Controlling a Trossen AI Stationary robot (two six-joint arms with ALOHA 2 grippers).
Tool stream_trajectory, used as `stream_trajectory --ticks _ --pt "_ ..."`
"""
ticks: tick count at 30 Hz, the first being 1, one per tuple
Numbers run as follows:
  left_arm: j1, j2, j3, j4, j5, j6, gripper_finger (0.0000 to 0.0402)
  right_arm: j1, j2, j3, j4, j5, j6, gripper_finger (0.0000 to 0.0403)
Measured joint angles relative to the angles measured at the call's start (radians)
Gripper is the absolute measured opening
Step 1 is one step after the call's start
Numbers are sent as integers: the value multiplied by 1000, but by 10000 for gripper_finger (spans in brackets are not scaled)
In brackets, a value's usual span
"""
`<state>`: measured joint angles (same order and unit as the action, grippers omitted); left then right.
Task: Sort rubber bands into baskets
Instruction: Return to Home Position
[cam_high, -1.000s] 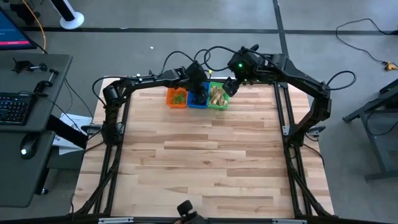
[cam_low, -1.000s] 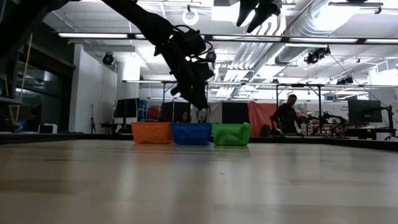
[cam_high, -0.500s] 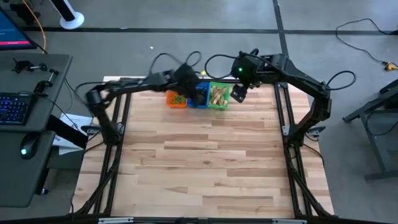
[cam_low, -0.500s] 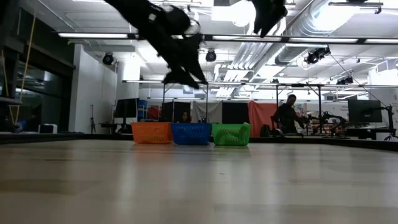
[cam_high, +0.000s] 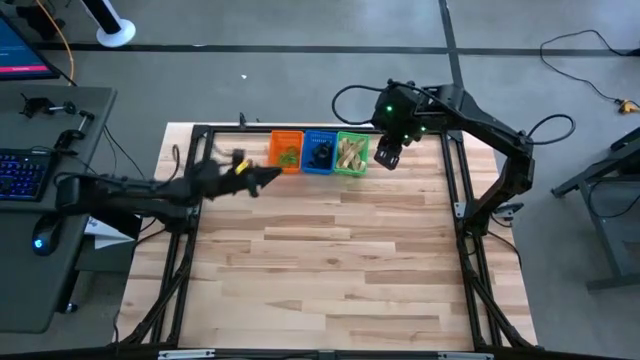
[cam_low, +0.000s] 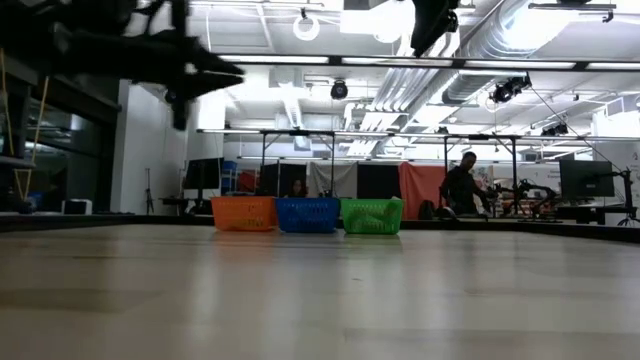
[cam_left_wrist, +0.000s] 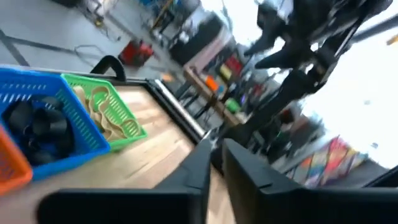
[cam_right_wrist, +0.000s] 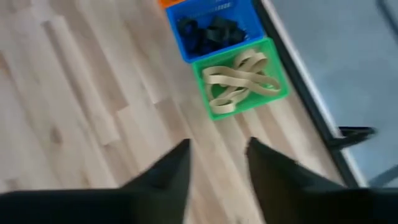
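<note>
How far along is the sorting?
Seemingly done: green bands in the orange basket, black bands in the blue basket, tan bands in the green basket; none loose in view. In hand: nothing; left hand left of the baskets, right hand high beside the green one. Left: parking both.

three baskets (cam_low: 308, 215) abreast (rubber bands (cam_right_wrist: 239, 78) inside)

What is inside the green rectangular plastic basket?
The green rectangular plastic basket holds a loose heap of thin tan rubber bands, overlapping one another. No other colour shows among them. The heap covers much of the basket's floor, so anything underneath cannot be seen.
</note>
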<state>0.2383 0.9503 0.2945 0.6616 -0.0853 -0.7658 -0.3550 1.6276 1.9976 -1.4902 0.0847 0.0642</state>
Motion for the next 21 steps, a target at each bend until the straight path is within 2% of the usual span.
stream_trajectory --ticks 3,5,8,12,15,18,21 --pt "-85 -85 -133 121 -126 -38 7 -8 0 0 -2 -70 8 54" --pt "-137 -133 -204 198 -207 -45 2 -12 0 0 -2 -101 10 15" --pt "-196 -191 -284 264 -292 -44 0 -12 0 0 -2 -148 35 21" --pt "-243 -242 -286 224 -305 -4 0 0 0 0 -3 -214 78 4" --pt "-261 -259 -286 198 -288 20 0 38 -8 -27 2 -260 103 6" --pt "-262 -266 -286 202 -212 35 0 95 -67 -182 49 -280 169 2" --pt "-262 -265 -286 191 -160 34 0 157 -193 -447 168 -332 301 1"
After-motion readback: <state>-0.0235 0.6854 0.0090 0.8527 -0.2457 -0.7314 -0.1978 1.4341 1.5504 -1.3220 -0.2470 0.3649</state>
